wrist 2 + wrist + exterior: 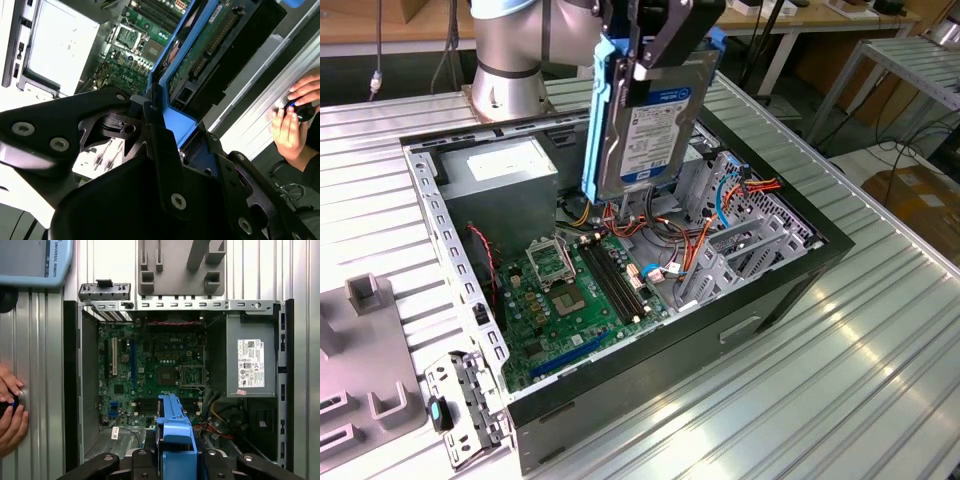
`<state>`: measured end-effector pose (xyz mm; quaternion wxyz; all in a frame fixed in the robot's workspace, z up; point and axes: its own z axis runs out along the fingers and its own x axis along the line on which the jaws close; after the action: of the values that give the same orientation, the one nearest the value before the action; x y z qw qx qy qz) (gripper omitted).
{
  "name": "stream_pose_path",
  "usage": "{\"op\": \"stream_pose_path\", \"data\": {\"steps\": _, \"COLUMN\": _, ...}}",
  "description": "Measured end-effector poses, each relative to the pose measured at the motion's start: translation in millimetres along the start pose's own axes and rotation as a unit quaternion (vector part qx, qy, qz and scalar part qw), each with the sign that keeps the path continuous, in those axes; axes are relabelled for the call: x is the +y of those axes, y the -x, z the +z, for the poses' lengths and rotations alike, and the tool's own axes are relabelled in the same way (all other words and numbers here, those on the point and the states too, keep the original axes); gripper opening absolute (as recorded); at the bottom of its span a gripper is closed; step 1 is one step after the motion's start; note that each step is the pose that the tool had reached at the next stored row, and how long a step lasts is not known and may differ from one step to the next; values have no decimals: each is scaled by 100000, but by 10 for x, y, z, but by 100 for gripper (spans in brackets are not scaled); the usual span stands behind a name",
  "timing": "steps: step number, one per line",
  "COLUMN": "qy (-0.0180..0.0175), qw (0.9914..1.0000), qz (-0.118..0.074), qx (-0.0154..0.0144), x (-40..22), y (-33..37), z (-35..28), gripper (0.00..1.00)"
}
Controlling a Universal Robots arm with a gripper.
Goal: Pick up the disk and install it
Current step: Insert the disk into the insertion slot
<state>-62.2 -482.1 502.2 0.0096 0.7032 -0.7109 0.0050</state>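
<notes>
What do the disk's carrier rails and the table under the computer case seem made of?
The disk: its carrier rails look like moulded plastic, uniform bright blue with soft sheen. Table: looks like bare ribbed metal, perhaps aluminium, with streaky reflections along its grooves.

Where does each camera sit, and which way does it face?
Exterior view: off the arm, slanting down on the open computer case; shows the arm, its jaws clamped on the upright disk.
Second wrist view: on the arm, looking along the jaws and disk to the motherboard; a person's hand alongside.
First wrist view: on the arm, straight down into the case; jaws and disk show.
Both wrist views share disk, motherboard, hand.
</notes>
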Motion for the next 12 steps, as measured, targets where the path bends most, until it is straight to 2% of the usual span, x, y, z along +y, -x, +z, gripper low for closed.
{"op": "stream_pose_path", "data": {"steps": 5, "qy": 2, "qw": 100000, "qz": -6, "qx": 2, "x": -205, "y": -4, "z": 1, "gripper": 37}}
{"op": "stream_pose_path", "data": {"steps": 8, "qy": 3, "qw": 100000, "qz": -5, "qx": 3, "x": -238, "y": -21, "z": 3, "gripper": 37}}
{"op": "stream_pose_path", "data": {"steps": 12, "qy": 2, "qw": 100000, "qz": -3, "qx": -1, "x": -271, "y": -120, "z": 8, "gripper": 37}}
